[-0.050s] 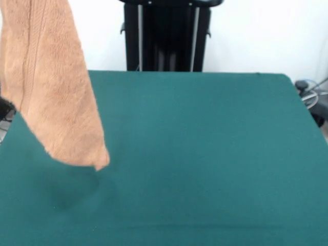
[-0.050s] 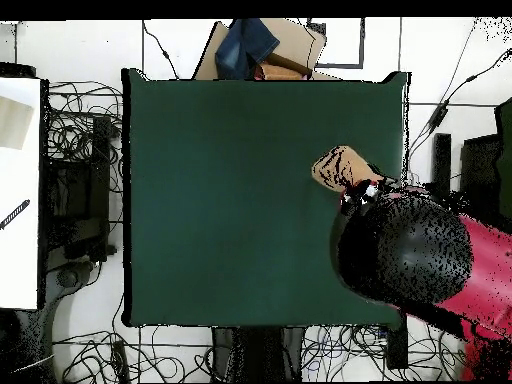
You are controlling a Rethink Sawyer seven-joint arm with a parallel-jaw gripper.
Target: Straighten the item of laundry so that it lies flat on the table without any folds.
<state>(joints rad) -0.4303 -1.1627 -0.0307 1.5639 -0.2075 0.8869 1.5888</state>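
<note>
The orange-tan towel (image 1: 51, 87) hangs in the air over one side of the green table (image 1: 205, 154), its lowest corner just above the cloth. The gripper is closed, holding the towel up. Lower slowly while dragging sideways, so the towel unrolls flat.

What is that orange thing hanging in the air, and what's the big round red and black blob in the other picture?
The orange thing is a towel. A robot arm has lifted it above the green table, so it dangles with its lowest corner in the air. One picture is taken from across the table, so you see only the hanging towel. The other looks straight down from above: the blob is the arm seen from the top, with a bit of towel peeking out beside it. The arm's tool is closed on the towel. Nothing lies on the table.
</note>
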